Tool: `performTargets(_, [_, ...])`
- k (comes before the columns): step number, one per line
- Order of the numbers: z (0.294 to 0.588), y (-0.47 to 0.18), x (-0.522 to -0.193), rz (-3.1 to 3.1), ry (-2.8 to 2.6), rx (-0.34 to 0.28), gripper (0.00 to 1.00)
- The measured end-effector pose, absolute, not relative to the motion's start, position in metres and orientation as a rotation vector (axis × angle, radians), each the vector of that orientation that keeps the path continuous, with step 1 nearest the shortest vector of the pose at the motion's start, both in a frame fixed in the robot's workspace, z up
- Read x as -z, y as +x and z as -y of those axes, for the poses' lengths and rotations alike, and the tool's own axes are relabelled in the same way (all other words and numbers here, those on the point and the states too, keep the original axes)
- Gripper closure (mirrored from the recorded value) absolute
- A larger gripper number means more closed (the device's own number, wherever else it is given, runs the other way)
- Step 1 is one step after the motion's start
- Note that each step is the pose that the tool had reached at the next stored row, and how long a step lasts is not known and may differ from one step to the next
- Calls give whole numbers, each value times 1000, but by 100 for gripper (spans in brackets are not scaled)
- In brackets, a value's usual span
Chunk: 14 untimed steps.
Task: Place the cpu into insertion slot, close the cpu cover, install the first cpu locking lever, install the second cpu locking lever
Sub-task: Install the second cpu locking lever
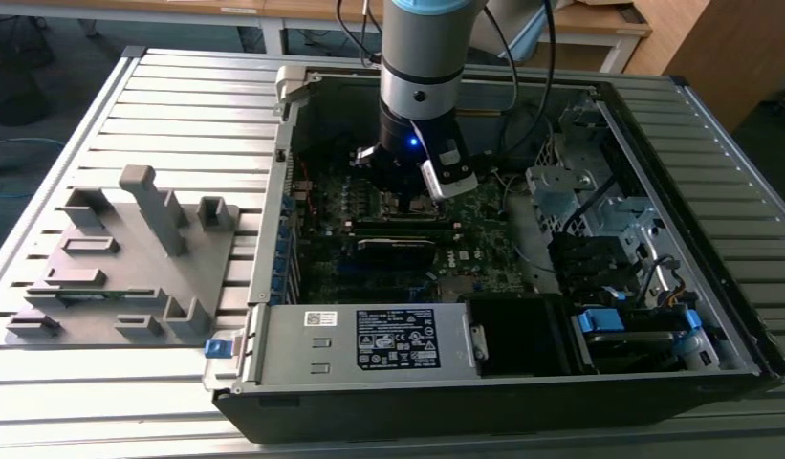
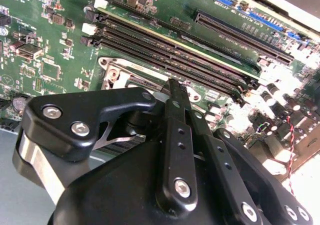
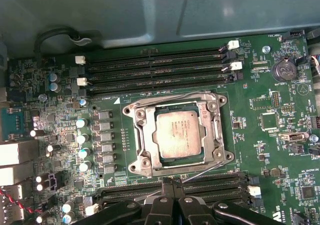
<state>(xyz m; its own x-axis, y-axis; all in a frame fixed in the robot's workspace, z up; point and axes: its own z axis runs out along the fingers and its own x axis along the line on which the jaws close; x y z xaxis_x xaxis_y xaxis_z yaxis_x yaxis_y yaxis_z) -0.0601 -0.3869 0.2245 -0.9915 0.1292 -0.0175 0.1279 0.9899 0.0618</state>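
Note:
The cpu (image 3: 179,134), a dull silver square, lies flat in the insertion slot on the green motherboard. The cpu cover (image 3: 142,135), a silver frame, lies down around it. One thin locking lever (image 3: 165,98) runs along the cover's far edge. A second locking lever (image 3: 205,171) slants away from the near edge toward my gripper (image 3: 172,182). The black fingers are shut together just beside the cover, their tips close to that slanted wire. In the second wrist view the gripper (image 2: 172,85) hovers over the slot's metal rim (image 2: 114,67). In the exterior view the gripper (image 1: 414,206) reaches down into the computer case.
Long black memory slots (image 3: 155,67) flank the socket on both sides. Capacitors (image 3: 82,135) stand nearby. The case walls (image 1: 277,239), power supply (image 1: 366,339) and drive cage with cables (image 1: 597,239) hem the arm in. A grey fixture (image 1: 124,258) sits at the exterior view's left.

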Motion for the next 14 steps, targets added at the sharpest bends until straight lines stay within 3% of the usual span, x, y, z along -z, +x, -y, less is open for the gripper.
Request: performTargets(14, [387,-70,-221,-3109,201,-95,90])
